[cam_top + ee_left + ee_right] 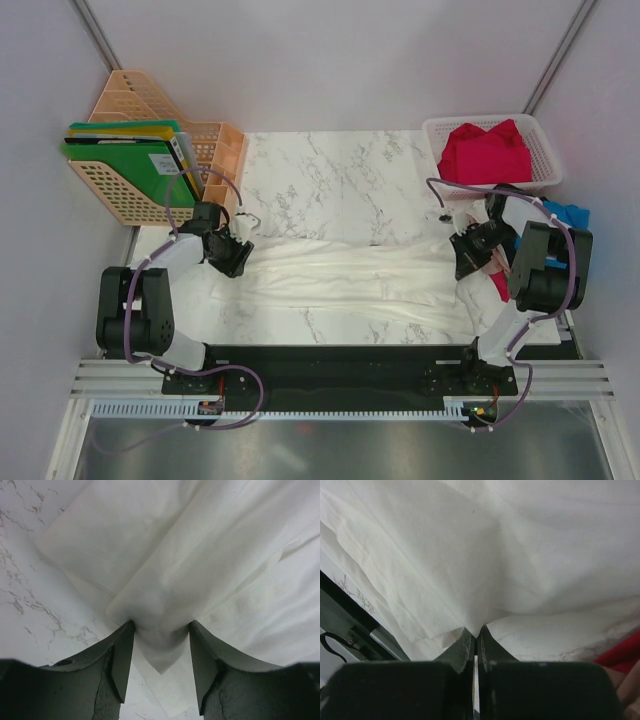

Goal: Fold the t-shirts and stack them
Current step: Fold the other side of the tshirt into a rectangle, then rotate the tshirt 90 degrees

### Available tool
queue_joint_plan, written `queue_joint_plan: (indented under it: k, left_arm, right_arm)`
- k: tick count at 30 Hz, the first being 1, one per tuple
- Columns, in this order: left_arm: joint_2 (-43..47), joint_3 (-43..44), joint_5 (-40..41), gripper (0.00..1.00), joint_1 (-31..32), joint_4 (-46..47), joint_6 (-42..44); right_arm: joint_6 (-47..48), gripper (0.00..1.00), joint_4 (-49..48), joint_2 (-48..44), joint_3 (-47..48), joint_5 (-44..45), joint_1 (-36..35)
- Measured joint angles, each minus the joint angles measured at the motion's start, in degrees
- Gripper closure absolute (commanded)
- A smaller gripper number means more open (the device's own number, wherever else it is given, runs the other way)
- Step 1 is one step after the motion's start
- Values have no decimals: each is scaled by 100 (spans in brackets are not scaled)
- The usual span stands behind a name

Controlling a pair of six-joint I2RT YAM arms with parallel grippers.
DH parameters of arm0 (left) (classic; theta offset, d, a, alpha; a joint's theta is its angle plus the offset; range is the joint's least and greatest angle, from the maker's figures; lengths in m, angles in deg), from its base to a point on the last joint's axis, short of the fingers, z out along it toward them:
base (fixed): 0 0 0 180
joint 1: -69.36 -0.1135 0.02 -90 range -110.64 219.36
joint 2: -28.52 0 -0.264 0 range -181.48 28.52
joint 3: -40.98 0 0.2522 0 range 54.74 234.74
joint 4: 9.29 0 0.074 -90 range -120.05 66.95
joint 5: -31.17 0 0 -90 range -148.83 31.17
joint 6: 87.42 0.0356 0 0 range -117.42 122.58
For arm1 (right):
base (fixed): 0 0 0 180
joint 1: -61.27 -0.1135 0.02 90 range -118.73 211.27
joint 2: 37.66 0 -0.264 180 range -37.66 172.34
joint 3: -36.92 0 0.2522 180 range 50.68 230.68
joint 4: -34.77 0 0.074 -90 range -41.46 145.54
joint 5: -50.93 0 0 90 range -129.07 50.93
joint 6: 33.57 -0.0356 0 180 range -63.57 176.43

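A large white t-shirt (340, 275) lies stretched in a long band across the marble table (330, 180). My left gripper (232, 255) sits at its left end. In the left wrist view the gripper (161, 625) is open, its fingers astride a bunched corner of the white t-shirt (200, 555). My right gripper (470, 255) is at the right end. In the right wrist view it (476, 630) is shut, pinching a fold of the white t-shirt (520, 545). A red t-shirt (485, 150) lies in the basket and a blue t-shirt (568, 212) lies behind the right arm.
A white mesh basket (545, 150) stands at the back right. A peach file rack with green folders (150, 165) stands at the back left. More red cloth (625, 652) lies under the right arm. The black base rail (330, 360) runs along the near edge.
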Motion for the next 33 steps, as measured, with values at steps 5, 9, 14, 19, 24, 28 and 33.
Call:
queue_joint_plan:
  k: [5,9,14,19,24,28,33]
  left_arm:
    - [-2,0,4,45,0,4,0]
    - [0,0,24,45,0,15,0]
    - [-2,0,28,45,0,15,2]
    - [-7,0,61,44,0,57,2]
    - [-13,0,105,43,0,114,2]
    - [55,11,118,43,0,52,2]
    - [245,245,138,43,0,-179,4]
  right_arm:
    - [299,43,330,-52,24,308,157]
    - [560,34,538,-129,-15,590,208]
    - [782,33,704,-542,-175,855,369]
    - [1027,32,804,-1495,-459,914,660]
    - [1174,31,876,-2618,-809,868,785]
    - [1215,32,914,-2730,-977,852,785]
    - [1207,32,890,-2500,-964,826,789]
